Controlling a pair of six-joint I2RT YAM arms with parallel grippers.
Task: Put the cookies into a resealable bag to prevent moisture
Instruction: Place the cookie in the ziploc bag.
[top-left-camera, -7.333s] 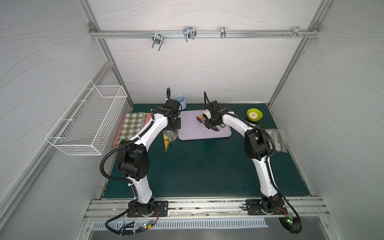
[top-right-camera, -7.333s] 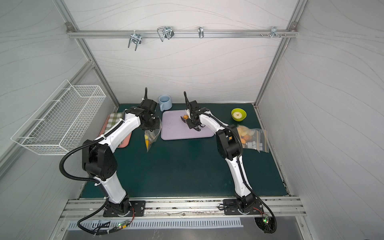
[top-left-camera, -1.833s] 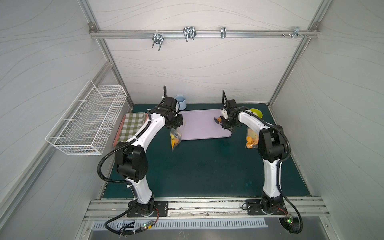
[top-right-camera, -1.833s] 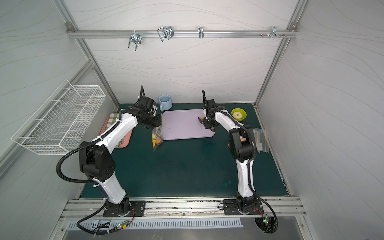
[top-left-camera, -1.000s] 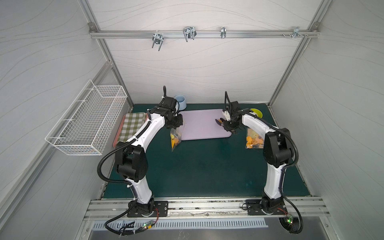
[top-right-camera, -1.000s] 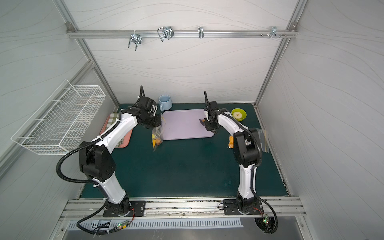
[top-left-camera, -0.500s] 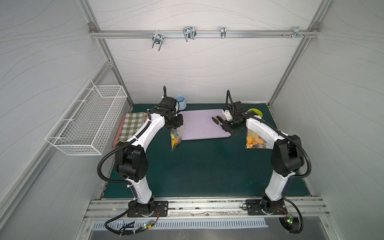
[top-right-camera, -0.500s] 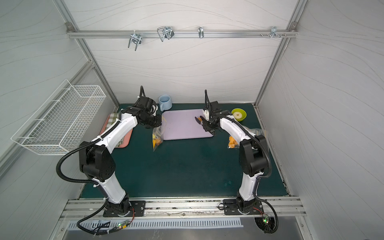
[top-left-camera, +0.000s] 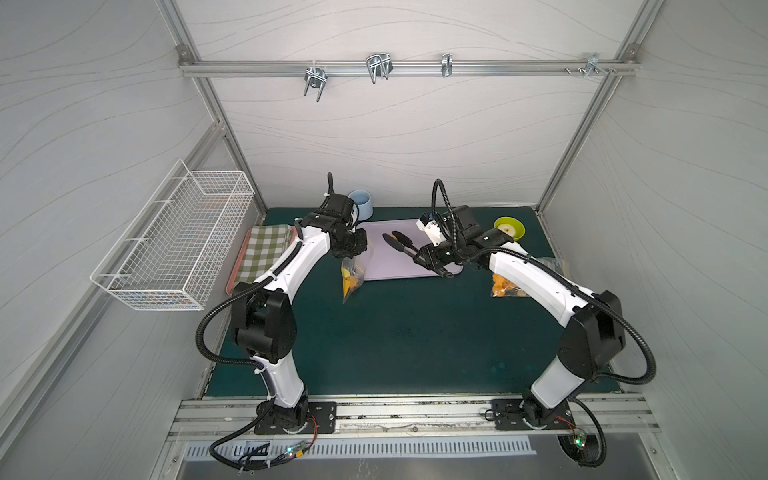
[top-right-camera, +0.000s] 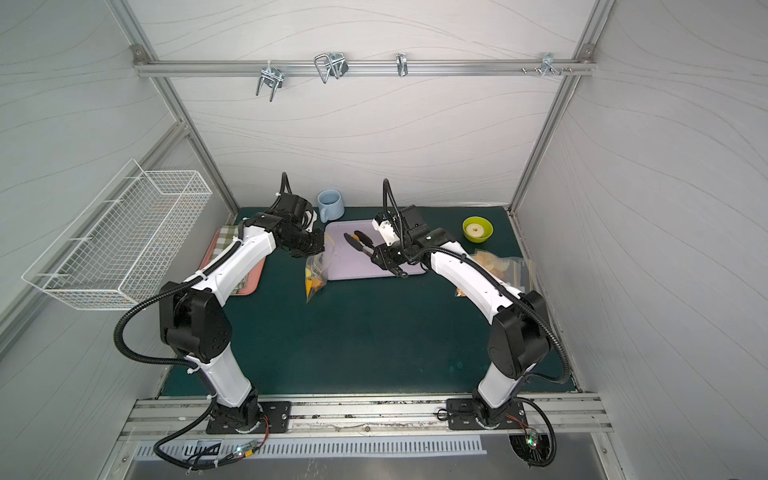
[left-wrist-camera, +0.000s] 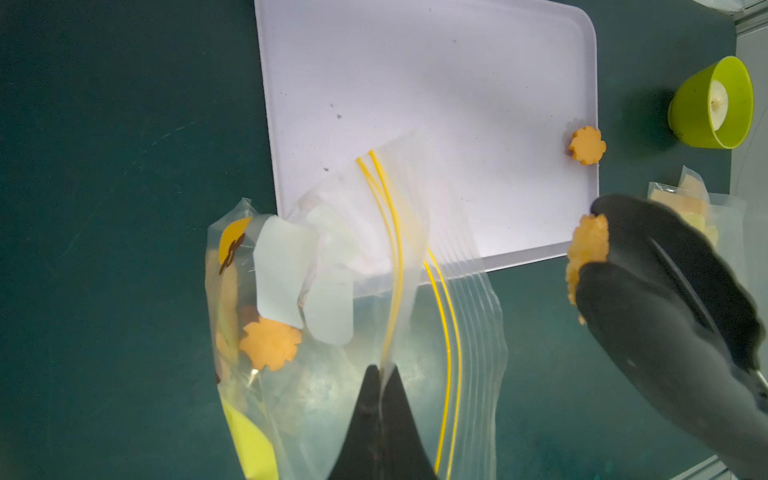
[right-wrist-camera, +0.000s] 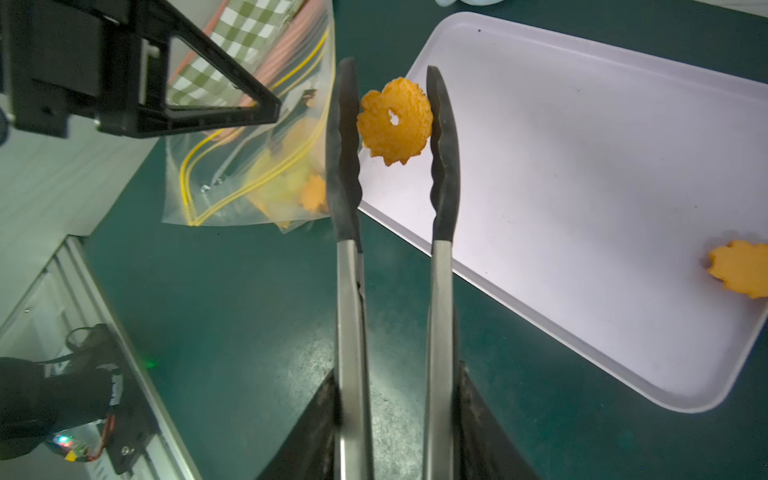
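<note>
A dark green worktop (top-left-camera: 395, 332) fills the floor of a white-walled booth. A pale blue mug (top-right-camera: 330, 204) stands at its back edge, left of centre. Just in front of the mug lies a lavender tray (top-left-camera: 399, 266), rectangular with rounded corners. Near the back right corner sits a lime-green bowl (top-right-camera: 488, 227) with a pale cream round piece (top-right-camera: 475, 229) inside. Along the left edge, a green checked cloth (top-left-camera: 266, 249) lies on a pink tray (top-left-camera: 237, 266). A white wire basket (top-left-camera: 183, 249) hangs on the left wall. A metal rail (top-left-camera: 498, 65) carrying hooks (top-left-camera: 377, 68) crosses the back wall.
</note>
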